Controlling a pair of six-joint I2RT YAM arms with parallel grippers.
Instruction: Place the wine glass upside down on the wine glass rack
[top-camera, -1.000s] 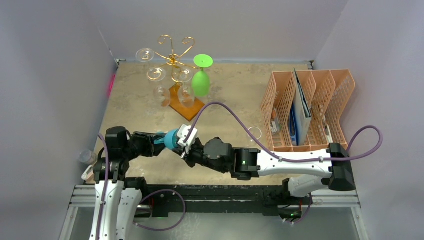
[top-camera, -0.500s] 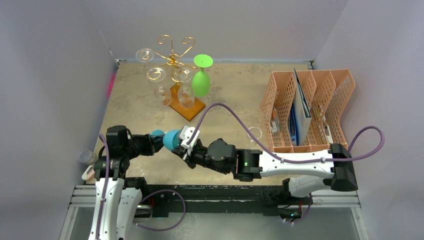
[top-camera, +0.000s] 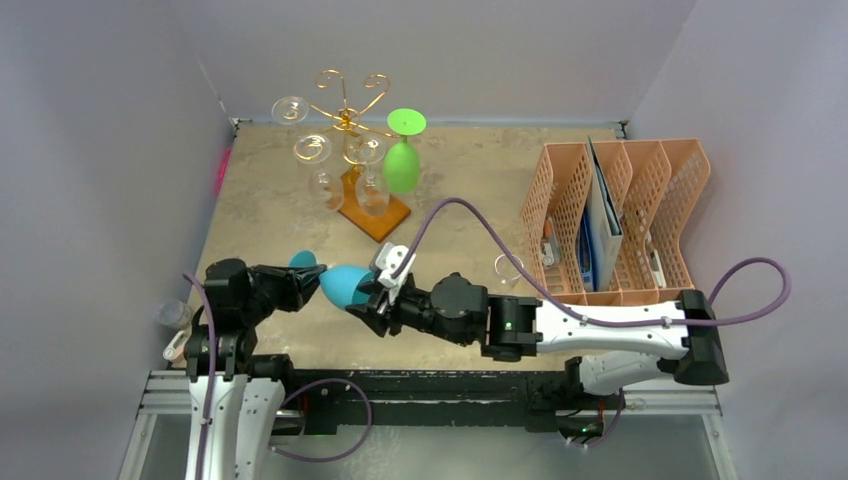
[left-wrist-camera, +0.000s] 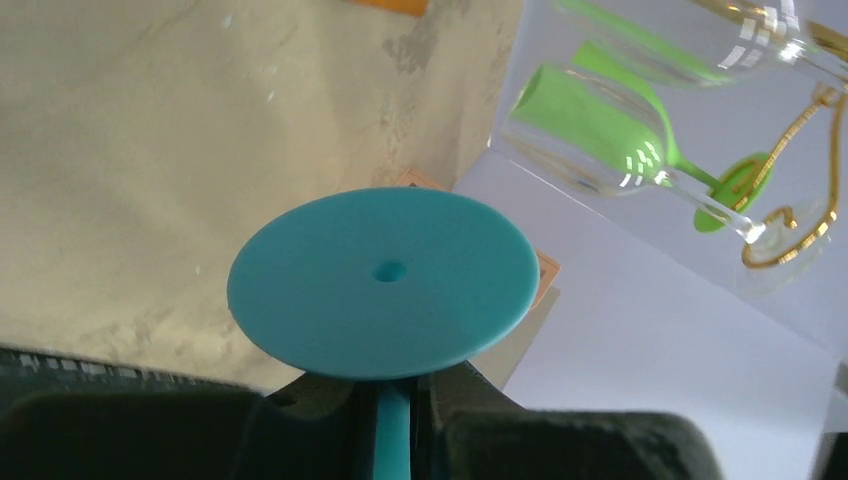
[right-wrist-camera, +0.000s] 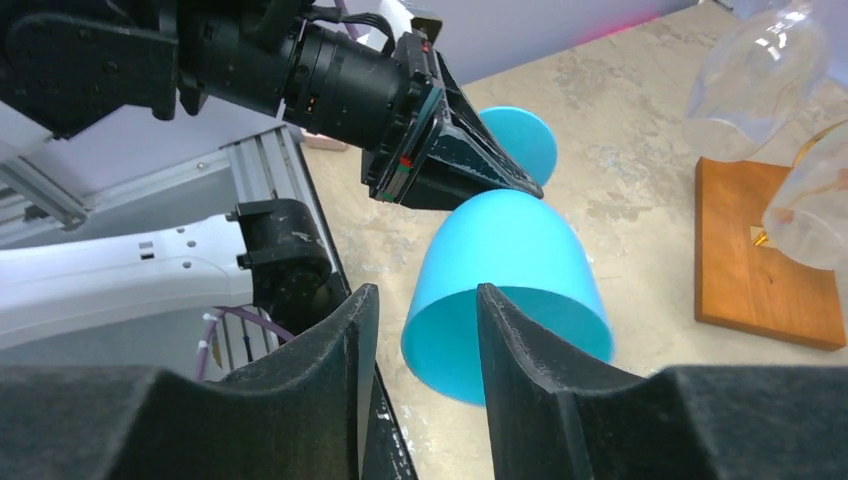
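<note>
A blue wine glass (top-camera: 345, 286) lies sideways above the table's near left part. My left gripper (top-camera: 300, 283) is shut on its stem (left-wrist-camera: 392, 432), just behind the round foot (left-wrist-camera: 385, 280). My right gripper (right-wrist-camera: 425, 295) is open at the bowl's (right-wrist-camera: 510, 265) rim, one finger in front of the mouth, the other outside, neither pressing the wall. The left gripper's fingers (right-wrist-camera: 470, 170) show behind the bowl. At the back stands the wine glass rack (top-camera: 345, 115), gold wire on a brown wooden base (top-camera: 380, 215).
A green glass (top-camera: 402, 165) and clear glasses (top-camera: 318, 170) hang upside down on the rack. Another clear glass (top-camera: 510, 268) stands next to the orange mesh organizer (top-camera: 620, 215) at the right. A small jar (top-camera: 175, 315) sits off the table's left edge.
My left gripper has shut on the blue glass's stem. My right gripper has opened off the bowl's rim. The glass has shifted a little toward the back.
</note>
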